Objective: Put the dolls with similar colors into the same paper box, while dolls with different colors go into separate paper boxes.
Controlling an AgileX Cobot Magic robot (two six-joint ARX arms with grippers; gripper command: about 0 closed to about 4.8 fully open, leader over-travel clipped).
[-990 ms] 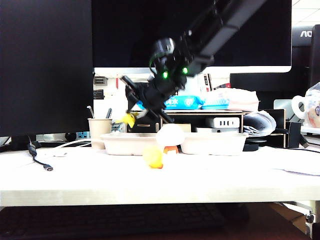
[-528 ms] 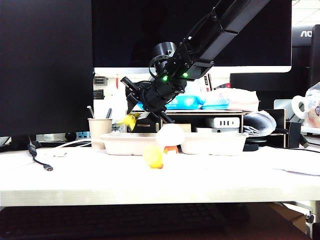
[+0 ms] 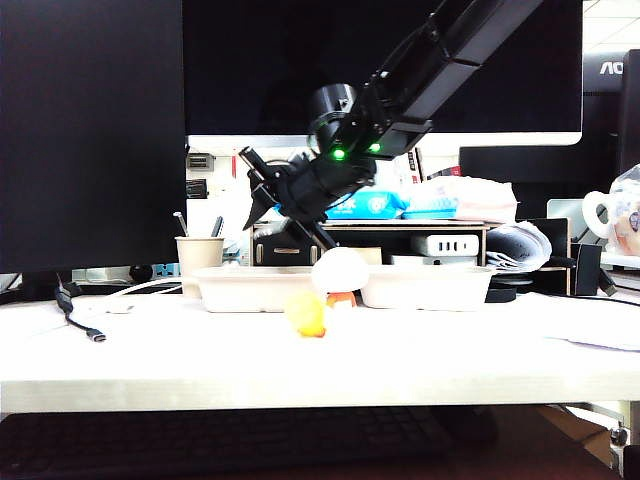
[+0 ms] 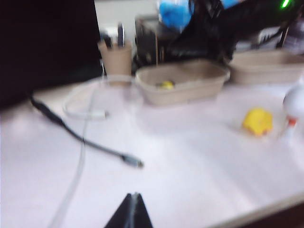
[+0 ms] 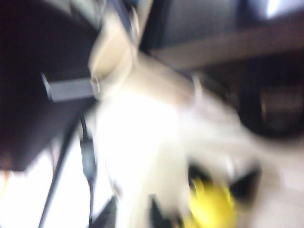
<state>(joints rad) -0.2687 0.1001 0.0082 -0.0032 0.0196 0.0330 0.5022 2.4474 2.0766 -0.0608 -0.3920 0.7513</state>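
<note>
Lying pale before dark monitors, the counter (image 3: 180, 360) carries two paper-pulp trays, the left tray (image 4: 183, 85) holding the flat yellow doll (image 4: 166, 85) beneath the right hand (image 3: 262, 190), its grip unreadable; the left hand (image 4: 129, 213) hovers apart, fingers together.

Open table (image 3: 150, 355) in front; cup (image 3: 199, 262) and shelf (image 3: 420, 240) crowd behind the paper boxes (image 3: 255, 287).

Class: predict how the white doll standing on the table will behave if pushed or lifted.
The white doll would probably tip if pushed, since its round top is wider than its small orange base. It looks plush, so it is likely light and squashable. The right gripper hangs above the left tray. The left gripper is low over the table.
</note>
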